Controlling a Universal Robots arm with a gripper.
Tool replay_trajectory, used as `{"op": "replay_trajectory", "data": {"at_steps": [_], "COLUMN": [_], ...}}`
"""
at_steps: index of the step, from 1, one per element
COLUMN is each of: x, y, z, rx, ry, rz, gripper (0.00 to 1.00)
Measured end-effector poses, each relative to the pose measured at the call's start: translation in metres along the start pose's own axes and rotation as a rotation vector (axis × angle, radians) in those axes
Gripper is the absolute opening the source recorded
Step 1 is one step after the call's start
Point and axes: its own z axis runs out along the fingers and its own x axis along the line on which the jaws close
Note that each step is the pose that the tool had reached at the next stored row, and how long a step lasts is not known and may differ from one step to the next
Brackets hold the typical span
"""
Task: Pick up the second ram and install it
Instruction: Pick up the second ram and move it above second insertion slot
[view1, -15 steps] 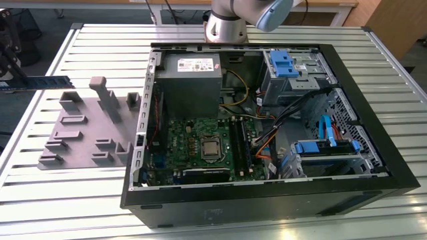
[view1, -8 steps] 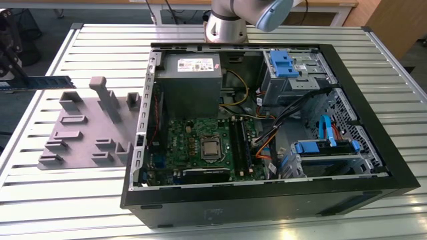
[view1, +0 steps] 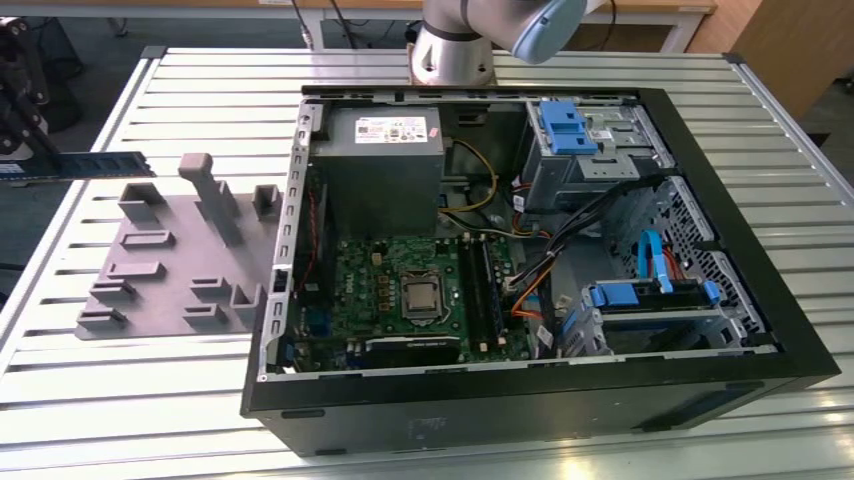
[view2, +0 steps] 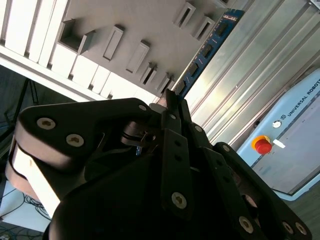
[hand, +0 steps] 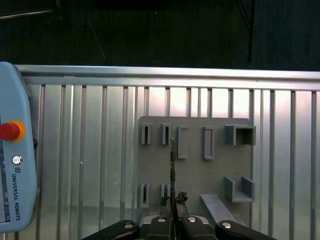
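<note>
Gripper (view2: 170, 101) clenched on end of second ram (view2: 206, 50), stick lifted clear above grey tray (view1: 147, 265), probably keeping its length free for seating. Open computer case (view1: 534, 410) alongside; memory slots (view1: 478, 285) exposed.

On the slatted metal worktop (view1: 200, 80) lies an open black computer case (view1: 534, 405), with a green motherboard (view1: 387, 275) inside. Just beside it, at the exterior view's left, sits a grey tray (view1: 147, 270) with upright blocks. In the first wrist view there is a light blue pendant (hand: 15, 170) with a red button (hand: 7, 131).

two ram sticks (view1: 100, 164), one grey tray (view1: 147, 265), one open computer case (view1: 507, 410), one pendant (hand: 15, 150).
</note>
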Motion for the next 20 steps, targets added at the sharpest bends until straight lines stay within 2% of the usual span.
{"op": "replay_trajectory", "data": {"at_steps": [20], "x": [0.0000], "y": [-0.0058], "z": [-0.0001], "rx": [0.0001], "ry": [0.0000], "rz": [0.000], "gripper": [0.14]}}
